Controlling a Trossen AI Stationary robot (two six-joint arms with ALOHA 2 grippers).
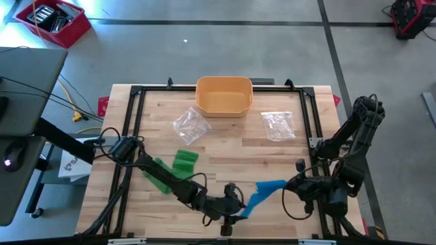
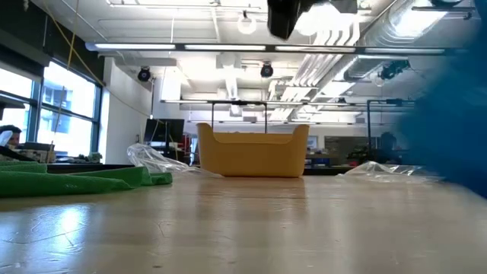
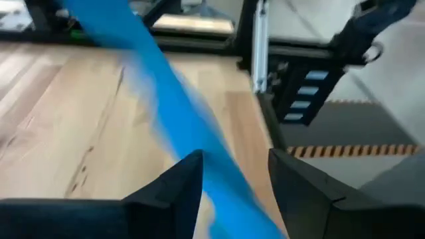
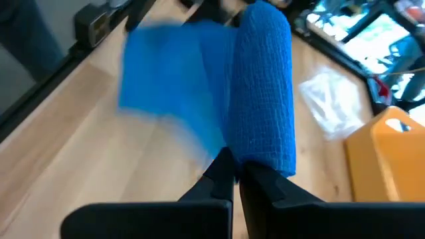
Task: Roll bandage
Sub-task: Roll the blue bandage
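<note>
Mid-roll at the table's (image 1: pixel 225 146) near edge, the right gripper (image 4: pixel 234 174) is clamped on the blue bandage (image 4: pixel 262 86) roll while the left gripper (image 3: pixel 234 182) stands parted around the loose tail — apparently released, though it's blurred — so next it should re-pinch the tail taut for another turn.

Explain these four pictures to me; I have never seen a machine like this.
Two dark robot arms work at a wooden table. One camera looks straight down, one sits at table height, and one rides on each wrist. The right gripper is shut on a partly rolled blue bandage. Its loose tail runs between the open fingers of the left gripper. Also on the table: a green bandage, a yellow tub and two clear plastic wrappers.
</note>
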